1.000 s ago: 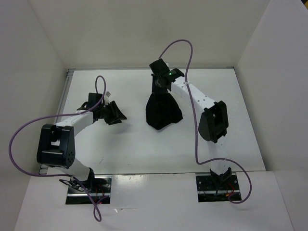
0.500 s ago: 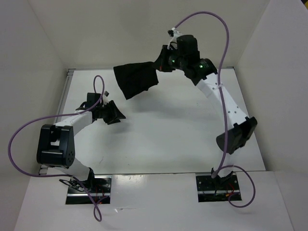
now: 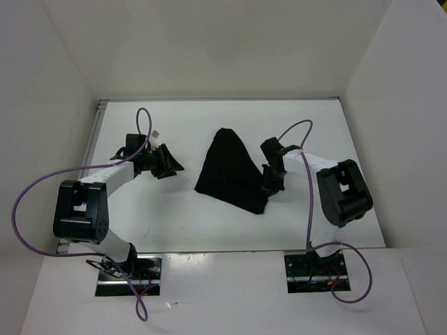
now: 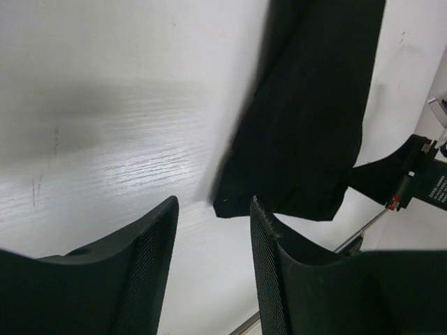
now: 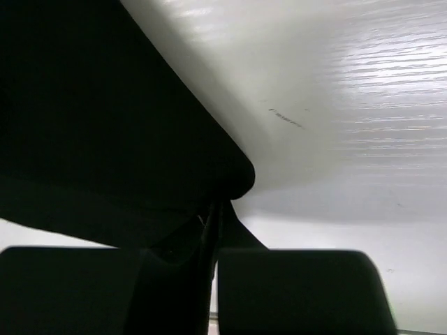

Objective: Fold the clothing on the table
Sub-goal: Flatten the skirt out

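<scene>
The right pincer (image 3: 268,187) was shut tight on the near right edge of the clothing (image 3: 227,171), and its own wrist view showed a fold of black fabric nipped between its fingers. From that pincer the garment spread leftward and away across the bench (image 3: 174,216). It lay flat, broad at the near side and narrowing to a point at the far end, so its long axis ran roughly near to far. The left pincer (image 3: 170,163) stood wide and empty. The cloth lay off to its right across a strip of bare bench, not touching, so I'd judge the right arm plainly the nearer. Being matte black, the clothing showed no seams or layers, and I could not tell which part was gripped.
</scene>
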